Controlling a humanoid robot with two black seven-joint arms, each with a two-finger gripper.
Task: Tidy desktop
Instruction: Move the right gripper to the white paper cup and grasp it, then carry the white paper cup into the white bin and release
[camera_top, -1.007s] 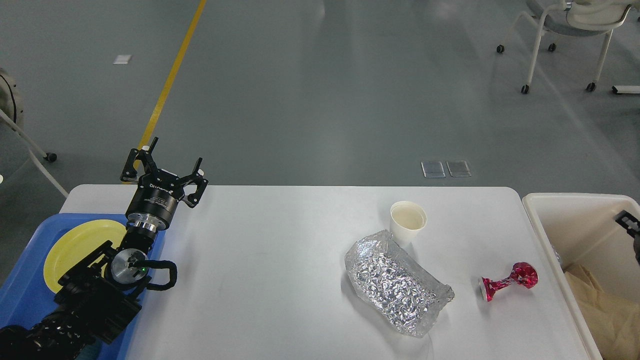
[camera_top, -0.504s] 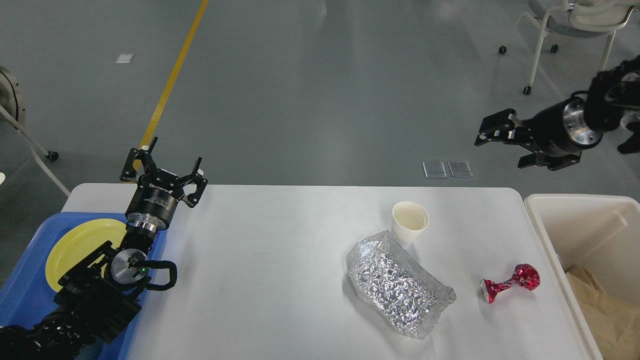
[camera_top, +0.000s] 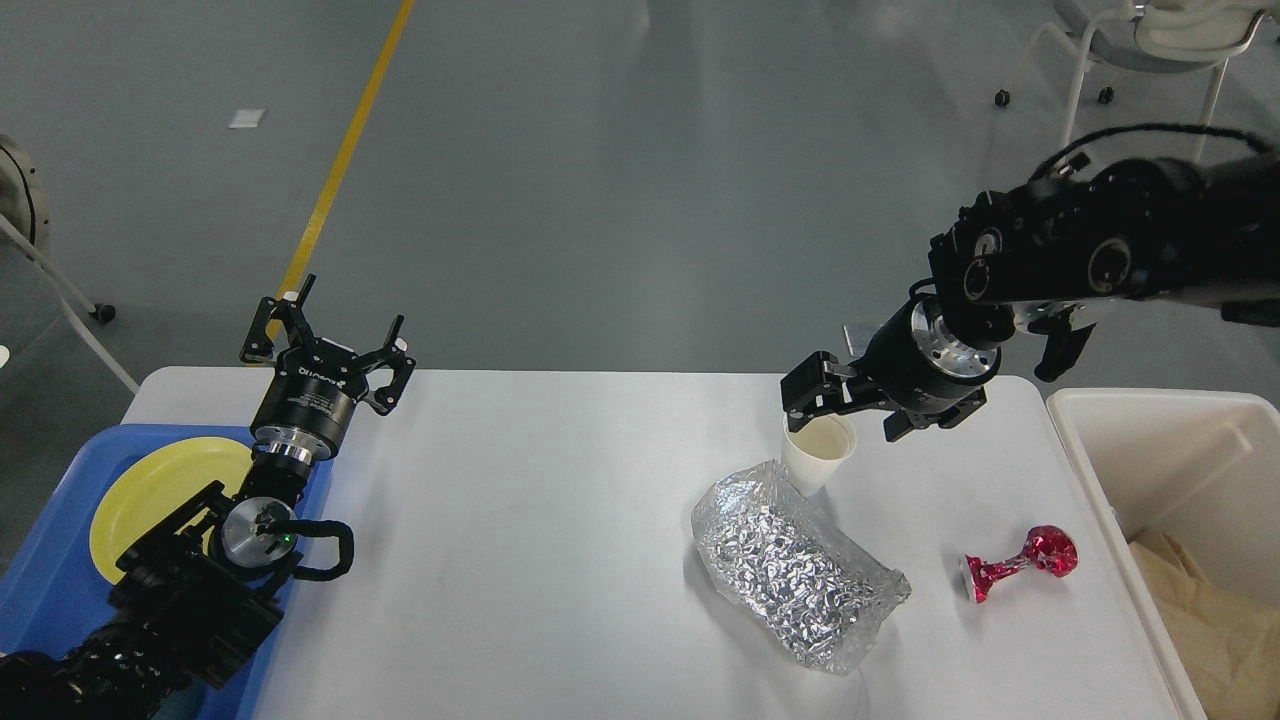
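The desktop (camera_top: 560, 560) is a wide white tabletop. On its right half stand a white paper cup (camera_top: 815, 458), a crumpled silver foil bag (camera_top: 795, 580) just in front of it, and a red foil goblet-shaped piece (camera_top: 1020, 565) lying on its side. My right gripper (camera_top: 842, 414) hovers just above and behind the cup's rim, fingers spread, holding nothing. My left gripper (camera_top: 330, 335) points level and forward, open, at the table's back left edge, empty.
A blue tray (camera_top: 50, 590) with a yellow plate (camera_top: 150, 490) sits at the left edge, partly under my left arm. A cream-white bin (camera_top: 1150, 450) holding brown paper (camera_top: 1220, 620) stands off the table's right end. Wheeled chairs stand on the floor beyond.
My right arm swung up out of the bin, then down and left to the paper cup. The left arm and the objects have stayed put.
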